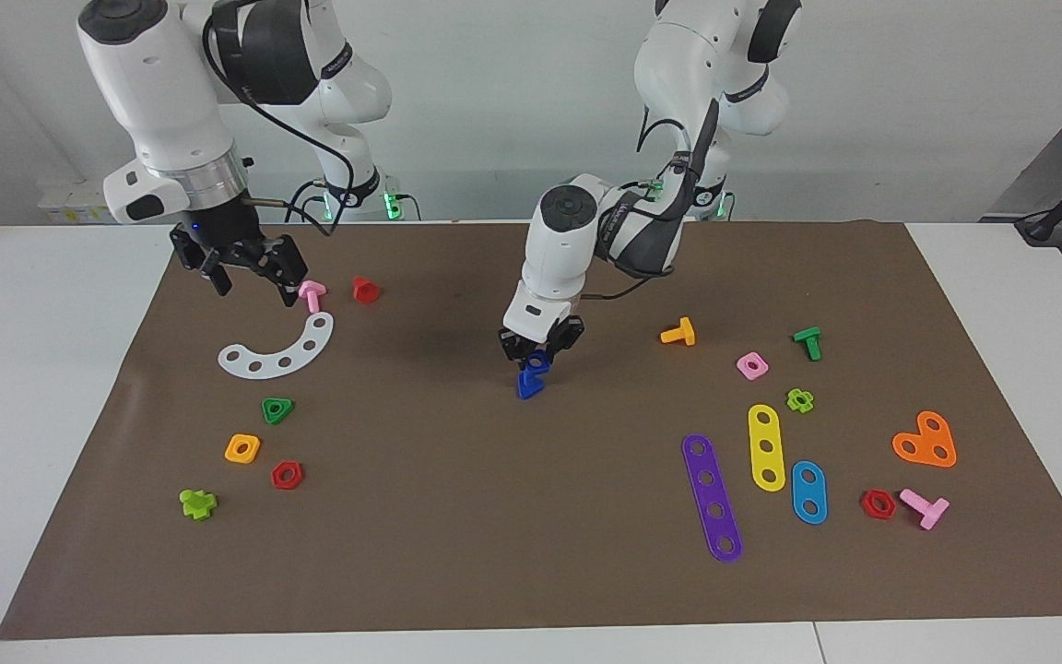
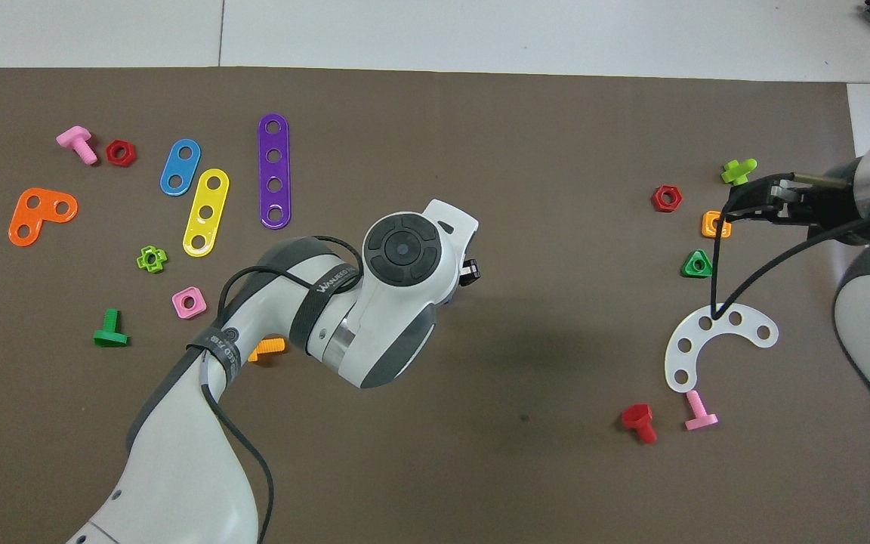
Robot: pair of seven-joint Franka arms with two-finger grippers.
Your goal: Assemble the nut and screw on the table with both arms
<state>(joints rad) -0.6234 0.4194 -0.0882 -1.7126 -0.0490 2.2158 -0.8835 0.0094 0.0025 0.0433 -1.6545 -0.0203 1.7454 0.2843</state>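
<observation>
Jaws of the left gripper (image 1: 540, 349) pinch the blue nut (image 1: 538, 361), low over the middle of the brown mat (image 1: 457, 516); the dark blue screw (image 1: 529, 385) sits just under it, apparently joined, its base at the mat. Right gripper (image 1: 245, 269) hangs spread and empty high over the mat, near the orange square nut.

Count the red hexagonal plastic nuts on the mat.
2. One red hexagonal plastic nut lies beside the orange square nut toward the right arm's end; the other beside the pink plastic bolt toward the left arm's end. More could hide under the left arm.
</observation>
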